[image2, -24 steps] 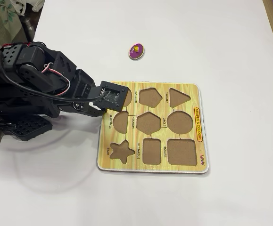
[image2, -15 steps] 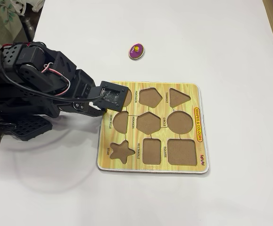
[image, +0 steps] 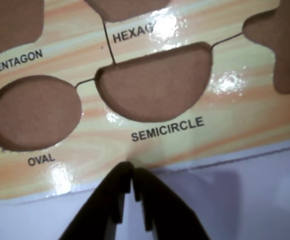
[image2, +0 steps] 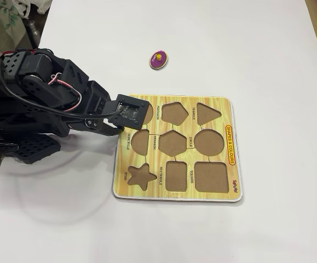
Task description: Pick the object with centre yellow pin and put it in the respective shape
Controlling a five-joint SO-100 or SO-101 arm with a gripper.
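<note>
The object is a purple oval piece with a yellow centre pin (image2: 159, 59). It lies on the white table beyond the board, apart from the arm, and is out of the wrist view. The wooden shape board (image2: 232, 159) has empty cutouts. The oval slot (image: 34, 112) and the semicircle slot (image: 155, 82) show in the wrist view. My gripper (image: 132, 167) is shut and empty, with its tips over the board's near edge below the SEMICIRCLE label. In the fixed view it (image2: 119, 129) sits at the board's left edge, and the wrist camera partly covers the oval slot.
Other empty slots on the board are the pentagon (image: 9, 22), hexagon (image: 127, 7) and star (image: 285, 45), with the circle (image2: 209, 142) and square (image2: 211, 176) further right. The black arm (image2: 43, 93) fills the left of the fixed view. White table lies around the board.
</note>
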